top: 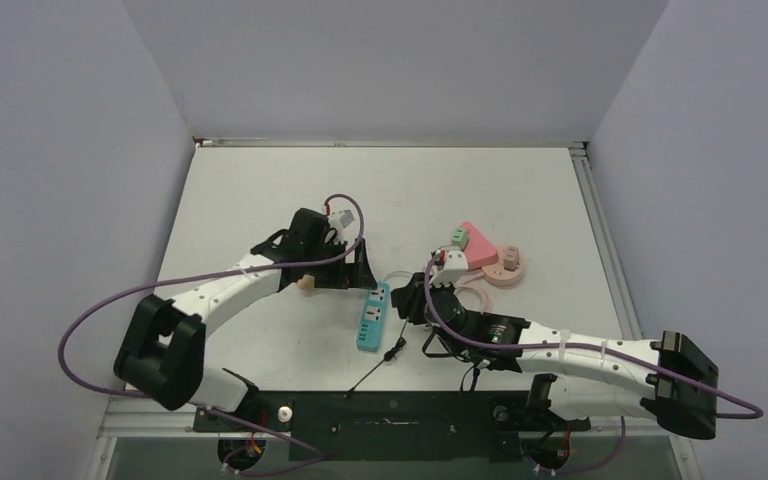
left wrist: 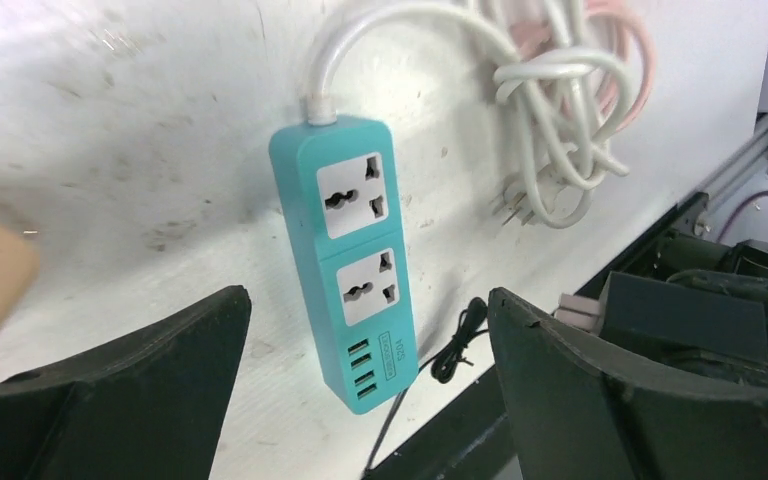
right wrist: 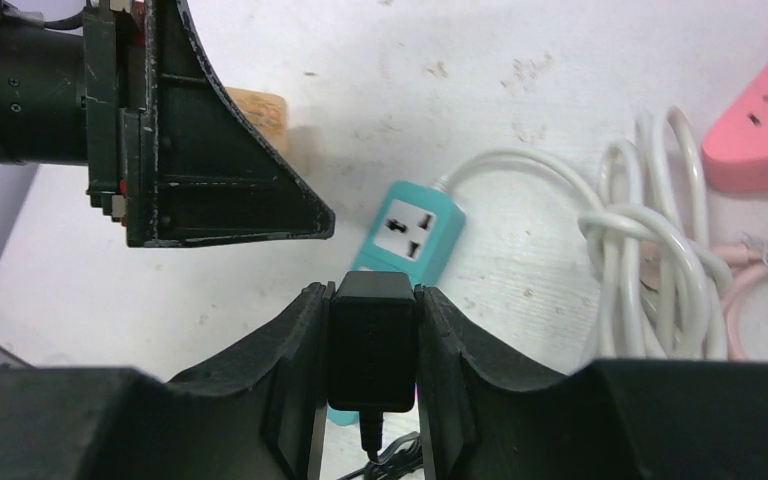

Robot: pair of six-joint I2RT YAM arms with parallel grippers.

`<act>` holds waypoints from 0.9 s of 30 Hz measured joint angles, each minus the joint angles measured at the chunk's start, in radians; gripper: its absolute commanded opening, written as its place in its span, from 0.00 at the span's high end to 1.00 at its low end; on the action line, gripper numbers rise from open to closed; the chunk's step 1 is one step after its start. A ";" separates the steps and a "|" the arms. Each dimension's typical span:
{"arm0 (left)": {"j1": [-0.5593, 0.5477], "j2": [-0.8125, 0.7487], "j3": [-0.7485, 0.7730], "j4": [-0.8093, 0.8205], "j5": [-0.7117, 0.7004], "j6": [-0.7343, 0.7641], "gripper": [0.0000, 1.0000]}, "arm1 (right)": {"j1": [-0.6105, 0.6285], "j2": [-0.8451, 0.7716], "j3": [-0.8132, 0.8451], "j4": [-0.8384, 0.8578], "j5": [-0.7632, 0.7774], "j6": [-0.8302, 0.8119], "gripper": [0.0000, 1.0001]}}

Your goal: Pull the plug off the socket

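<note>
Your plug (right wrist: pixel 372 350), a black adapter, sits clamped between the fingers of the right gripper (right wrist: pixel 371 298), which is closed snugly on its two flat sides. It is off the teal power strip (left wrist: pixel 352 270): the left wrist view shows both of the strip's sockets bare. In the right wrist view the plug hangs over the strip's near end and hides it; how far above the strip it sits is hard to judge from that angle. Its thin black cord (left wrist: pixel 455 340) lies on the tabletop (left wrist: pixel 110 150) just beside the strip's USB end.

Your left gripper (left wrist: pixel 367 300) is spread wide and holds nothing. It hovers to the left of the strip's far end, with both fingers on that side.

A tan block (right wrist: pixel 255 110) lies near the left gripper's finger, apart from the strip. The strip's white cable (left wrist: pixel 550 90) leaves its far end and is bundled in loops just beyond. A pink power strip (right wrist: pixel 760 130) lies farther off on the right, its pink cable (right wrist: pixel 760 260) curling against the white loops. Nothing lies between the held plug and the strip.
</note>
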 measured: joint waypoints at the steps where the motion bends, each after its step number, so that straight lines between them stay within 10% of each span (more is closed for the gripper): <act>1: -0.002 -0.043 0.000 -0.005 -0.033 0.014 0.14 | 0.007 -0.003 0.022 -0.005 0.000 -0.017 0.95; 8: 0.026 -0.337 0.032 0.003 -0.197 0.073 0.10 | 0.015 0.047 0.323 -0.044 -0.011 -0.180 0.95; 14: 0.257 -0.357 0.156 0.035 -0.226 0.055 0.10 | -0.017 0.181 0.585 -0.007 -0.069 -0.276 0.95; 27: 0.466 -0.529 0.061 0.040 -0.388 0.070 0.08 | -0.128 0.493 0.760 0.137 -0.161 -0.365 0.95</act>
